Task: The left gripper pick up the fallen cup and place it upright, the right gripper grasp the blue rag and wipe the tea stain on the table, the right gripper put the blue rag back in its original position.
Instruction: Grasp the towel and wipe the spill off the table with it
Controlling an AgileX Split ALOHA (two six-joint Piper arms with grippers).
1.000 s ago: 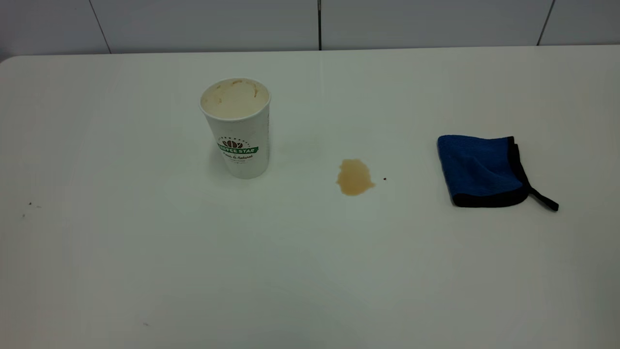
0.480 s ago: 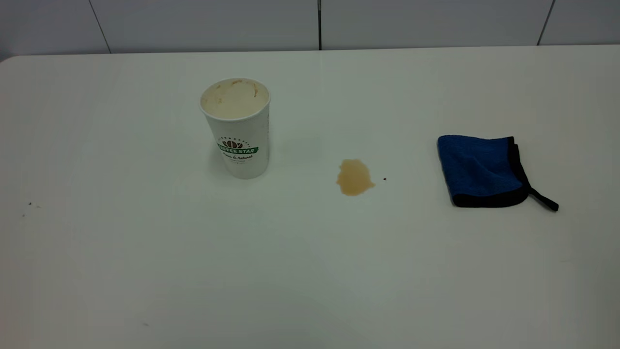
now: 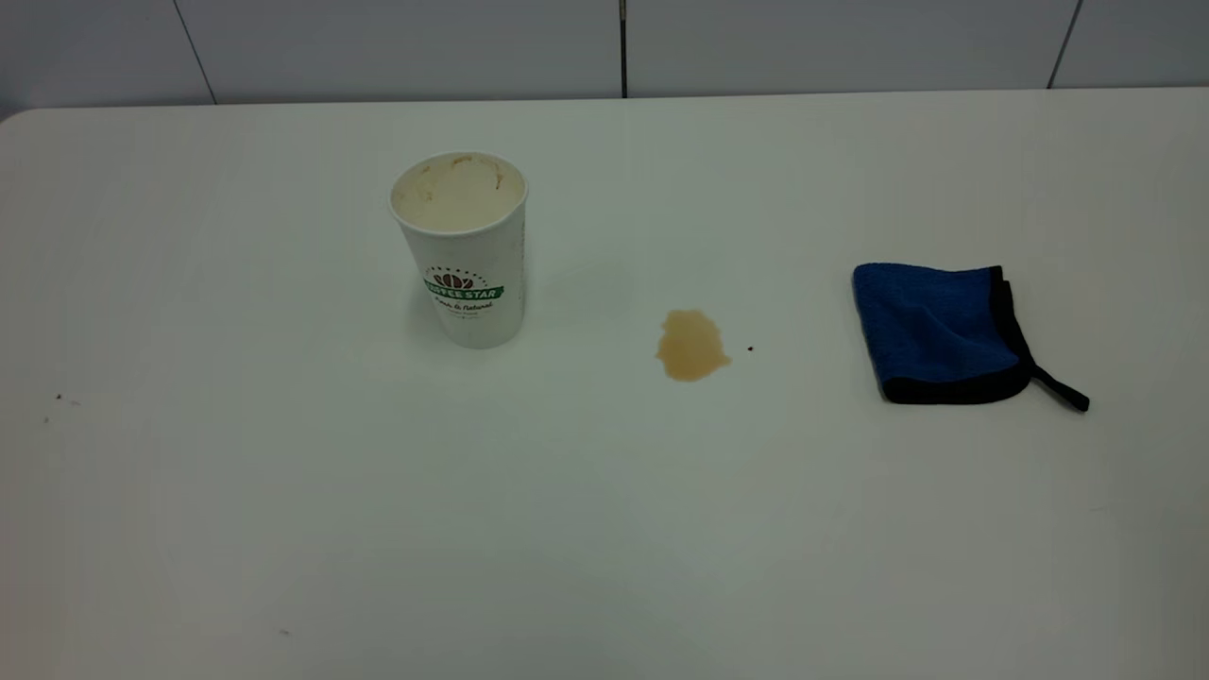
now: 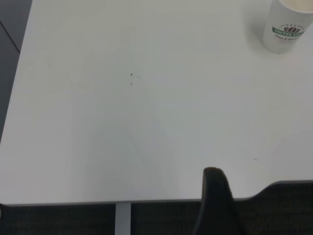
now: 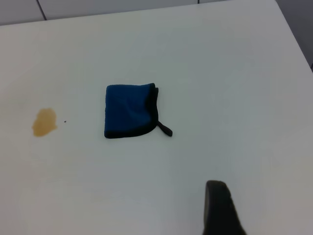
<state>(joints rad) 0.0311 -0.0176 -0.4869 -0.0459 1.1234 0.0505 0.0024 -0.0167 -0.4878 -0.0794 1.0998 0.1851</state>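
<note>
The cup (image 3: pixel 463 255) stands upright on the table (image 3: pixel 604 529), left of centre, with its brown-stained inside showing. It also shows far off in the left wrist view (image 4: pixel 287 29). The tea stain (image 3: pixel 691 345) lies to the right of the cup, and the right wrist view shows it too (image 5: pixel 44 122). The blue rag (image 3: pixel 935 331) lies folded flat further right, with its black loop tail pointing right; it also shows in the right wrist view (image 5: pixel 129 111). Neither gripper is in the exterior view. The left gripper (image 4: pixel 215 200) hangs near the table's front edge, far from the cup. The right gripper (image 5: pixel 217 205) is above the table, well short of the rag.
A tiny dark speck (image 3: pixel 750 348) lies just right of the stain. A few more specks (image 3: pixel 59 398) lie at the far left. A grey panelled wall (image 3: pixel 604 47) runs behind the table's far edge.
</note>
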